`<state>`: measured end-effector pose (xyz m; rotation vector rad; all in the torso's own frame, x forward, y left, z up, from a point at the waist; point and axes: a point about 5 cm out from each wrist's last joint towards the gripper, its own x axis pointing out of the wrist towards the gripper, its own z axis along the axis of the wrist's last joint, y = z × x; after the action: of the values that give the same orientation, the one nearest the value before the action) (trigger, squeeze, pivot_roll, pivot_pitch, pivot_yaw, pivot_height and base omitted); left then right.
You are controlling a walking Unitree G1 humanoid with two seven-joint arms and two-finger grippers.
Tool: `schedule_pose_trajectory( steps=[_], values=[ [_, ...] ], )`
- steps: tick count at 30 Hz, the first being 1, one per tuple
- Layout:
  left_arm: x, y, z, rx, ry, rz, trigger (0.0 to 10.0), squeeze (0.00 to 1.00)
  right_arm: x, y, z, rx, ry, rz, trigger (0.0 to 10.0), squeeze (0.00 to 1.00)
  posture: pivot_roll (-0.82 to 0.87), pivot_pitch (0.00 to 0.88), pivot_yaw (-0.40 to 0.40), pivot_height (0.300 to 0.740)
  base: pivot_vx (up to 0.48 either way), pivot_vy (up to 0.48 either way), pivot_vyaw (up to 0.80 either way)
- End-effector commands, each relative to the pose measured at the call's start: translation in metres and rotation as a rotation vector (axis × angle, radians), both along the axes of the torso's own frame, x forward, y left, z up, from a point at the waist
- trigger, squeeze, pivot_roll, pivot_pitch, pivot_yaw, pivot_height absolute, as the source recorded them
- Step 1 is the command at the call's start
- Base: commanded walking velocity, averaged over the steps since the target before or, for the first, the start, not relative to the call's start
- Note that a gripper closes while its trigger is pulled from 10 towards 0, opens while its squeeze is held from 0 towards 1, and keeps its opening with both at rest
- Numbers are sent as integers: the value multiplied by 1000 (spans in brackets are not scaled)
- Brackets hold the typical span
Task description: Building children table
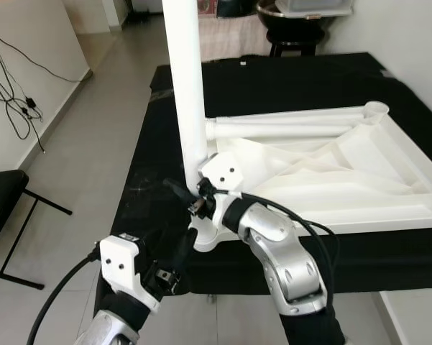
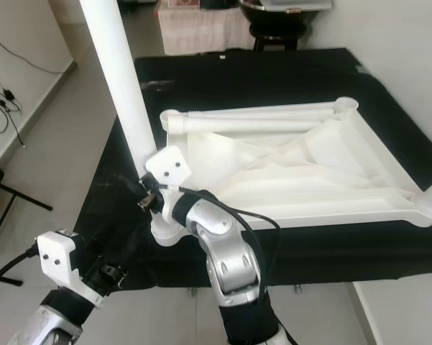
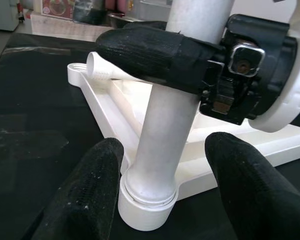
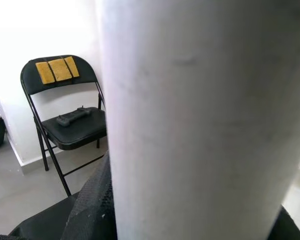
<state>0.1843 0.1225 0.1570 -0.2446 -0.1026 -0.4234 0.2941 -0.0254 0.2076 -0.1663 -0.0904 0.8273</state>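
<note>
The white table top [image 1: 388,165] lies upside down on a black-covered surface [image 1: 273,79]. One white leg [image 1: 187,86] stands upright in the near-left corner socket [image 1: 208,237]. My right gripper [image 1: 190,188] is shut on this leg just above the socket; in the right wrist view the leg [image 4: 189,120] is pressed against a black finger [image 4: 95,205]. My left gripper [image 3: 162,150] is open, low at the black surface's edge, its fingers [image 3: 85,195] on either side of the socket [image 3: 147,210] without touching the leg. A second leg [image 1: 287,129] lies along the top's far edge.
A black folding chair [image 1: 0,201] stands on the tiled floor at the left, and cables [image 1: 14,100] hang down the wall there. A dark stool [image 1: 295,36] stands behind the black surface. The right wrist view shows the same folding chair [image 4: 65,120].
</note>
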Motion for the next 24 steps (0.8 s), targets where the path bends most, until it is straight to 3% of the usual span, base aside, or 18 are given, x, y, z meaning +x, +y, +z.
schedule_pose_trajectory(
  steps=[1,2,4,5,6,8,10,13,16,17,18,20,24],
  values=[
    [0,2,-5,9,20,12,10000,0,8,-4,-20,-83,76,-61,0,0,89,152,3,740,0,0,0],
    [0,2,-5,9,18,23,10000,0,7,0,-17,-68,81,-12,10000,0,89,149,3,740,0,0,0],
    [0,3,-5,9,16,30,10000,0,5,4,-15,-57,86,10,10000,0,89,149,3,740,0,0,0],
    [0,3,-5,9,16,33,10000,0,3,8,-12,-36,101,52,10000,161,93,146,2,740,0,0,0],
    [0,3,-5,9,15,35,10000,0,0,14,-4,8,101,137,10000,1000,93,146,3,740,0,0,0],
    [0,3,-5,8,15,32,10000,0,-7,22,9,45,72,224,10000,1000,93,146,3,740,0,0,0],
    [0,4,-5,8,15,32,10000,0,-8,23,12,50,62,237,10000,1000,93,146,3,740,0,0,0],
    [0,2,-5,6,16,18,10000,0,-9,26,29,41,-5,554,10000,1000,98,147,0,740,0,0,0],
    [0,1,-5,5,16,16,10000,0,-7,23,31,3,-31,648,10000,1000,98,147,0,740,0,0,0],
    [0,1,-5,5,16,17,10000,0,-6,20,28,-58,-46,717,10000,196,104,152,-5,740,0,0,0],
    [-1,0,-5,4,16,17,10000,0,-3,16,25,-111,-42,768,10000,0,103,153,-6,740,0,0,0],
    [-1,0,-5,3,15,17,10000,0,0,12,23,-165,-33,819,10000,0,103,153,-6,740,0,0,0],
    [-2,-1,-5,3,15,19,10000,0,3,12,24,-172,-32,836,10000,0,109,155,-8,740,0,0,0]
  ],
)
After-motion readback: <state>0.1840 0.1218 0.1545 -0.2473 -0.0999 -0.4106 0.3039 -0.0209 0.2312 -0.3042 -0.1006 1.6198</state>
